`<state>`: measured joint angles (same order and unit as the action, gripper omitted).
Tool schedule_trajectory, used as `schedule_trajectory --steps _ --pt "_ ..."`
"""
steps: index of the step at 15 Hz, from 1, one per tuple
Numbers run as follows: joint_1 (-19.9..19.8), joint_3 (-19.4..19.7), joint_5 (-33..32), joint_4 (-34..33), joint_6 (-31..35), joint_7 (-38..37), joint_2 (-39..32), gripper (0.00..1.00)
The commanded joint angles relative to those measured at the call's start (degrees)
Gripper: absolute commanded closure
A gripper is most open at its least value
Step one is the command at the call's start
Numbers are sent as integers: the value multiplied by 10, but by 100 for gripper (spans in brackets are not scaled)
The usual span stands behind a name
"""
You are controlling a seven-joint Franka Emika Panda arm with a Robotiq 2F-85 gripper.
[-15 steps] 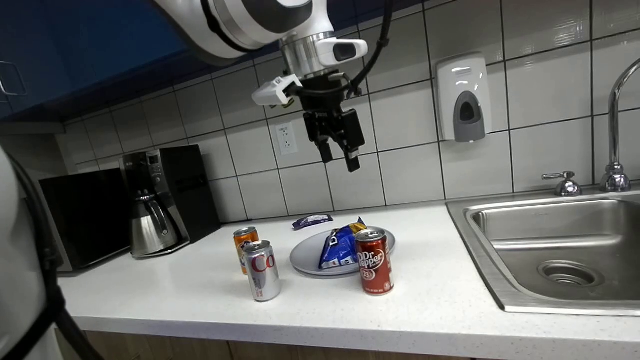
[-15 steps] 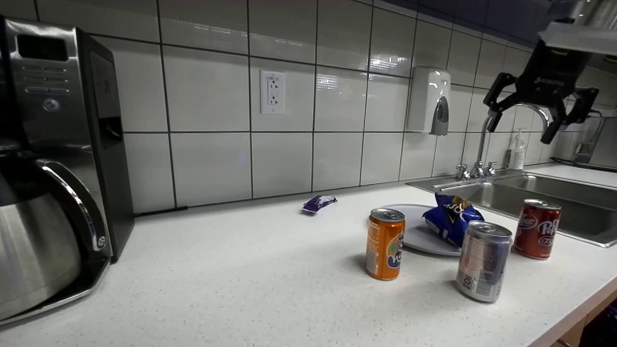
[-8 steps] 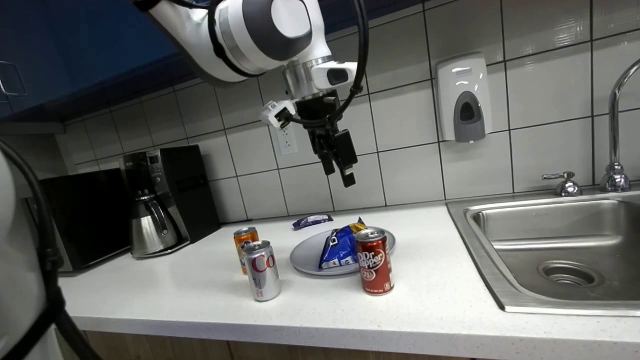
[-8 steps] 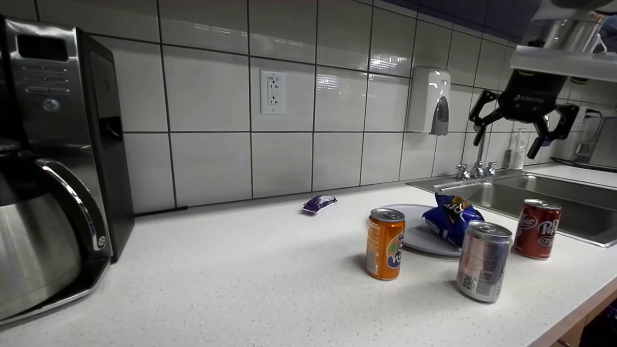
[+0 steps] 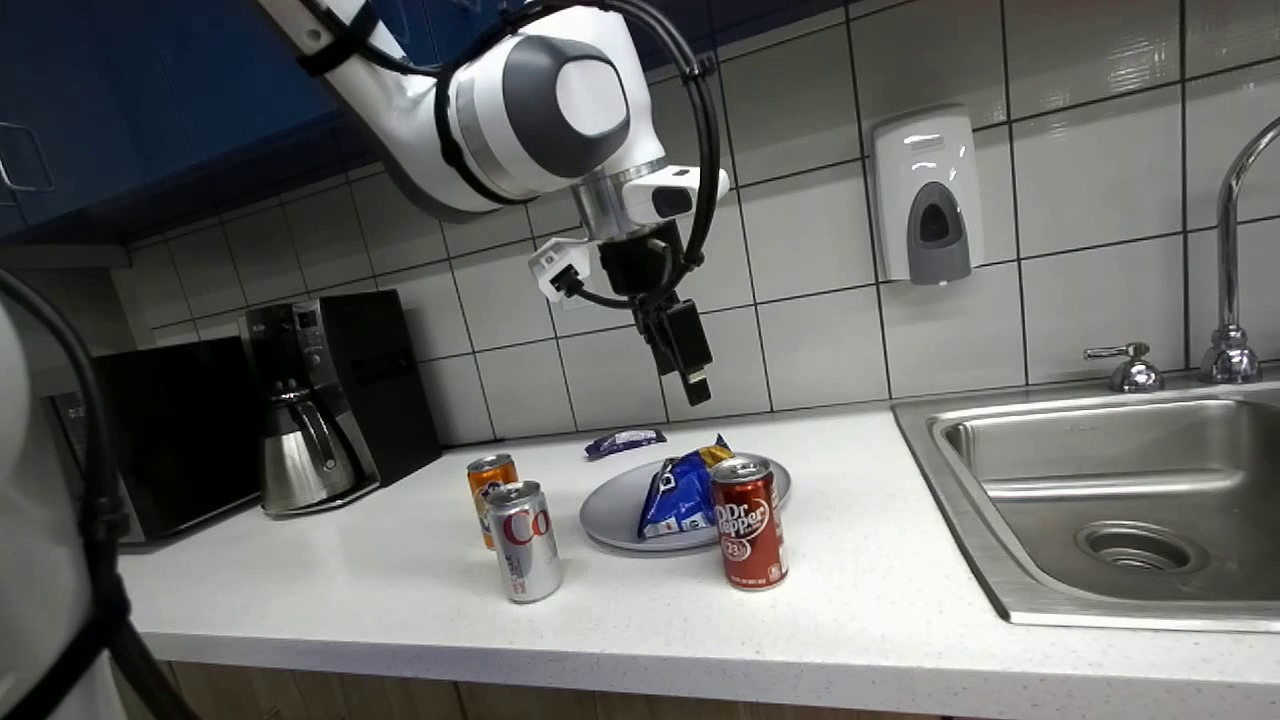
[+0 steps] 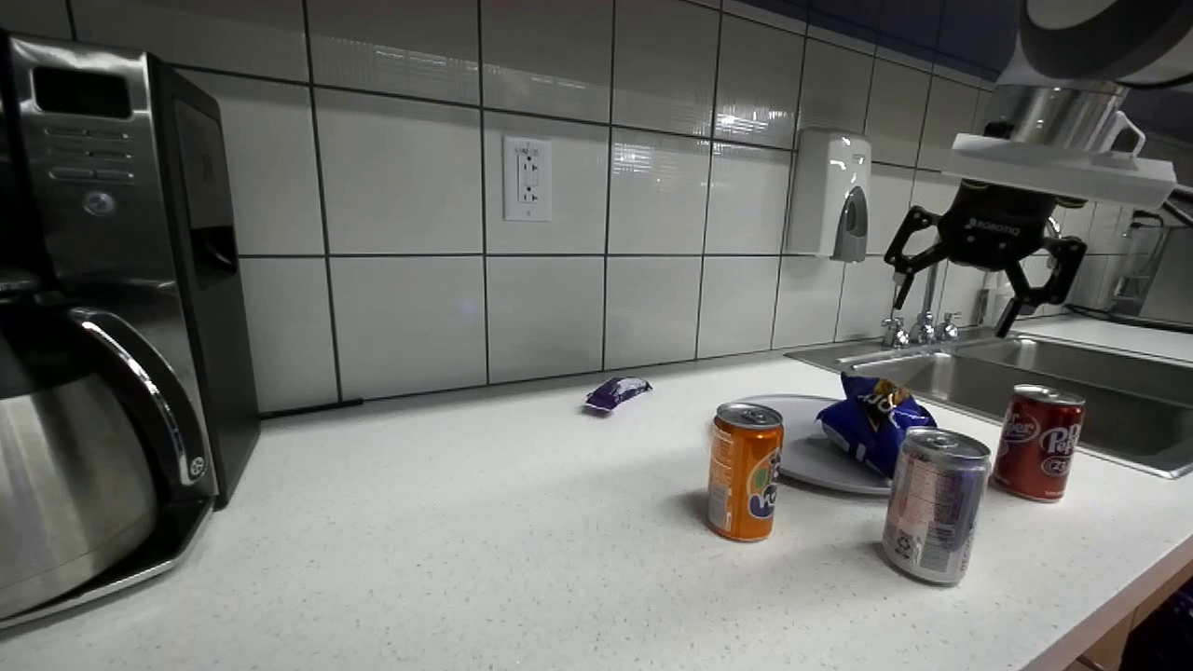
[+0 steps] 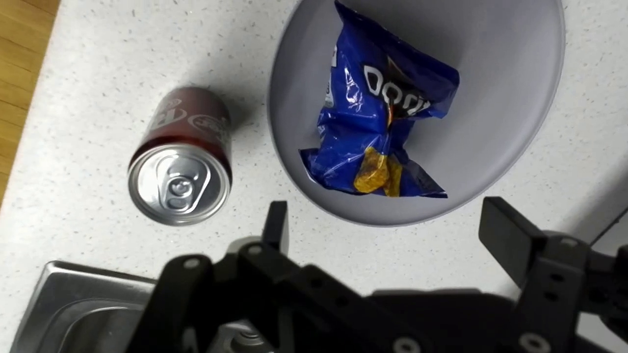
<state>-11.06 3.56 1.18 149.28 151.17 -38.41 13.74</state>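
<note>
My gripper (image 7: 385,215) is open with nothing between its fingers, in the air above the counter; in an exterior view the gripper (image 6: 952,317) shows both fingers spread wide. Nearest below it lies a blue Doritos bag (image 7: 378,122) on a grey plate (image 7: 510,103). Beside the plate stands a dark red Dr Pepper can (image 7: 179,171), upright. In both exterior views a silver can (image 5: 527,545) and an orange Fanta can (image 6: 746,475) stand close together near the plate. A small purple packet (image 6: 618,392) lies behind them by the tiled wall.
A steel sink (image 5: 960,520) with a faucet (image 5: 1230,300) lies at the plate's far side from the coffee maker (image 5: 330,400). A soap dispenser (image 5: 930,195) hangs on the wall. Blue cabinets (image 5: 180,110) overhang the counter.
The gripper has come down toward the plate and turned somewhat, its fingers staying spread. In an exterior view it has also shifted left. The cans, bag, plate and packet have not moved.
</note>
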Motion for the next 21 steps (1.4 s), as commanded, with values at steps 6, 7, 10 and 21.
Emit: schedule_trajectory --steps 6,7,10,21 --pt "10 -12 7 -10 52 -39 -71 0" --pt "11 -12 4 -12 55 -40 -79 0" --pt "16 -8 5 -20 59 -41 -99 0" --pt "32 7 8 -55 60 -37 -152 0"
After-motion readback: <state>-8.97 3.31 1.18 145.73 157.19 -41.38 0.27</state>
